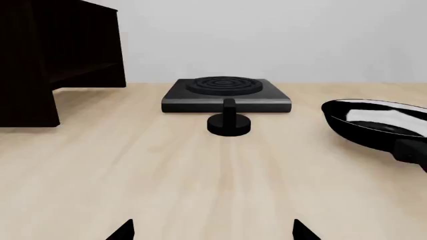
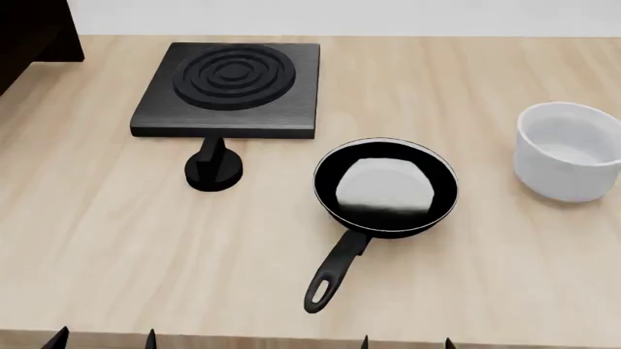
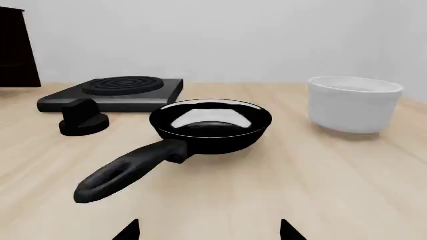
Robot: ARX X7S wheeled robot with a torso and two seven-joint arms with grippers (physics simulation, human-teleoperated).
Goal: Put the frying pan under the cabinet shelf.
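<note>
the frying pan (image 2: pixel 386 186) sits flat on the pale wooden table (image 2: pixel 505 276), a little right of the middle in the head view, its grey-white inside ringed by the black wall and thin silvery rim, and its long black handle (image 2: pixel 333 273) runs back toward the robot and slightly to its left, ending in a loop near the table's near edge. nothing touches the pan. just beyond it and to the left stands the square black burner plate (image 2: pixel 233 89) with concentric rings, and a small round black knob (image 2: pixel 212 170) rests on the table right in front of that plate's near edge, apart from the pan. to the pan's right, well apart, stands the white straight-sided pot (image 2: pixel 571 150). the cabinet shelf (image 2: pixel 34 33) shows only as a dark corner at the far left of the head view; the left wrist view shows it as a tall dark block (image 1: pixel 57 55) standing on the table to the left of the burner plate, well away from the pan. the left gripper (image 1: pixel 212 231) and the right gripper (image 3: pixel 208 231) each show only two dark fingertips, set wide apart and holding nothing, low over the near part of the table; the right one faces the pan's handle, which lies just ahead of it without contact.
</note>
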